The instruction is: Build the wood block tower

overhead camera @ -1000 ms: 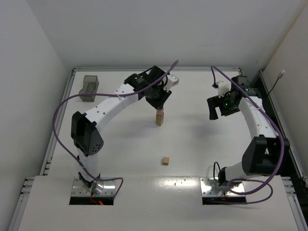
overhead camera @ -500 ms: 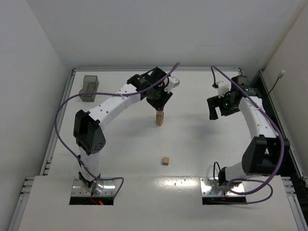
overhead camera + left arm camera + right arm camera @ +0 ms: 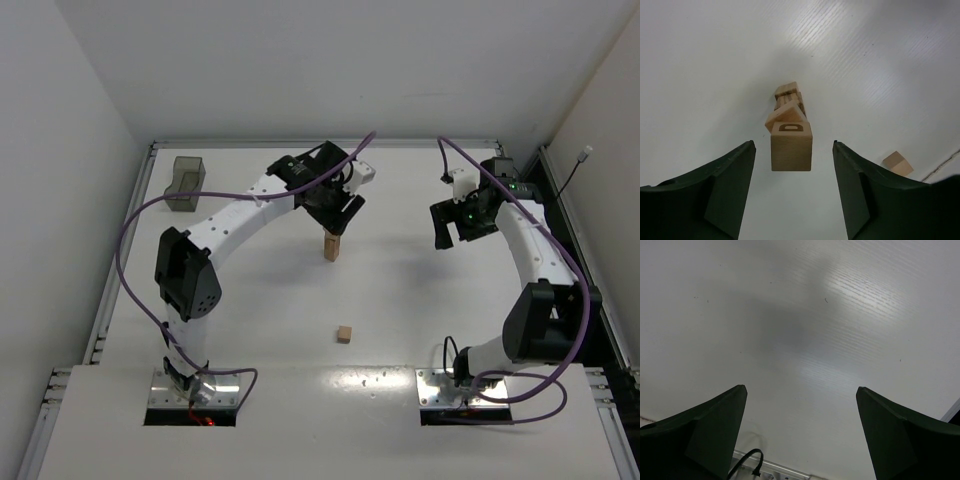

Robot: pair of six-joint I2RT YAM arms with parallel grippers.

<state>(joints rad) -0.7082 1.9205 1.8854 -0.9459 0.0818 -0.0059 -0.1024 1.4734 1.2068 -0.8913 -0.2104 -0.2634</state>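
The tower (image 3: pixel 332 245), a narrow column of small light-brown wooden cubes, stands upright on the white counter (image 3: pixel 250 300) with its long axis vertical. The two black fingers of the left arm (image 3: pixel 338 216) hang directly over it, pointing down and spread apart. In the left wrist view the uppermost cube (image 3: pixel 791 146), marked with a letter D, sits between them with a clear gap on each side. Nothing is gripped, and the cube rests on the column alone. The cubes beneath it are twisted out of square with one another, and their number cannot be counted for certain. One more light-brown wooden cube (image 3: pixel 344 334) lies on the counter on the near side of the tower, toward the arm bases and well apart from it. The right arm's black fingers (image 3: pixel 455 232) hover well to the right of the tower, wide open over bare counter. Judgement: the tower's axis runs between the left fingers, so they should withdraw straight up along that axis, because a sideways move risks brushing the uppermost cube and toppling the twisted column. The loose cube appears nearer the left fingers than the right fingers.
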